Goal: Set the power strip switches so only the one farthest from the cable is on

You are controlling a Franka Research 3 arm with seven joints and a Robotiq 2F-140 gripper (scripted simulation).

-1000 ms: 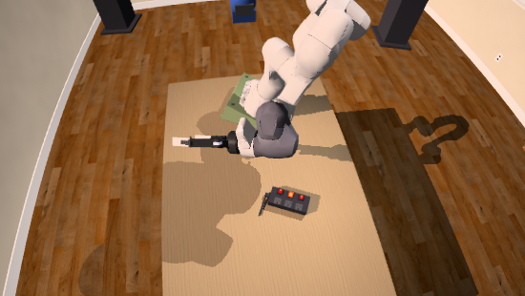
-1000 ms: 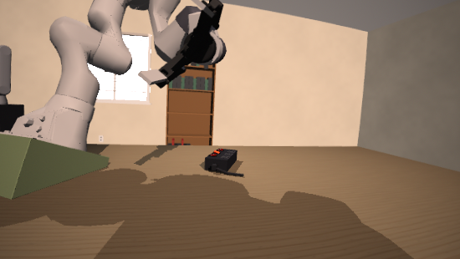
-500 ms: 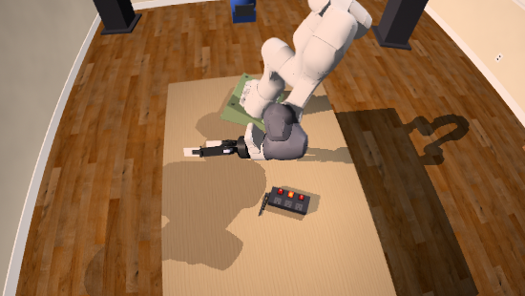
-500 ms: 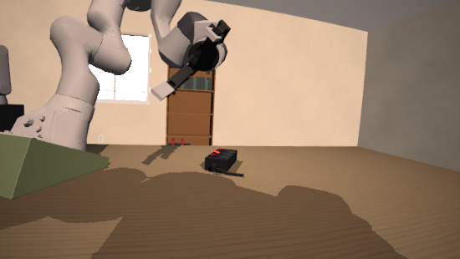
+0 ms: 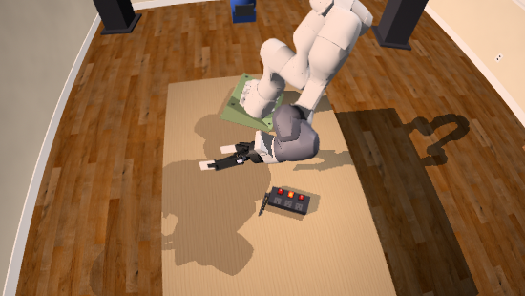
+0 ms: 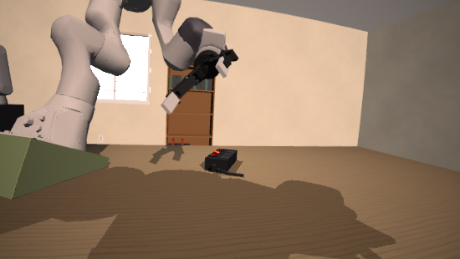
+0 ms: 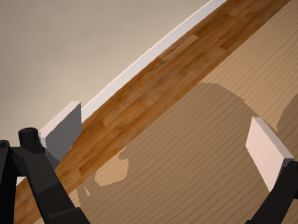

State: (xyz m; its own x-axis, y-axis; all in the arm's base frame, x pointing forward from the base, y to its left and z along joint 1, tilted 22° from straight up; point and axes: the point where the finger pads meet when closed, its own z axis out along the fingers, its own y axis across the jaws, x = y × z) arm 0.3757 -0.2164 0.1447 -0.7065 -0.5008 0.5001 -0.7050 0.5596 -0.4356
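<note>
A black power strip lies flat and right way up on the tan table. Its short cable leaves the left end in the top view. Of three switches in a row, only the middle one glows bright orange; the one nearest the cable and the one farthest from it are plain red. My gripper is open and empty. It hangs high above the table, up and to the left of the strip. The wrist view shows only table, floor and wall.
The arm's green base plate sits at the table's back. Wooden floor surrounds the table. Black pillars and a blue box stand beyond it. A bookcase stands against the far wall.
</note>
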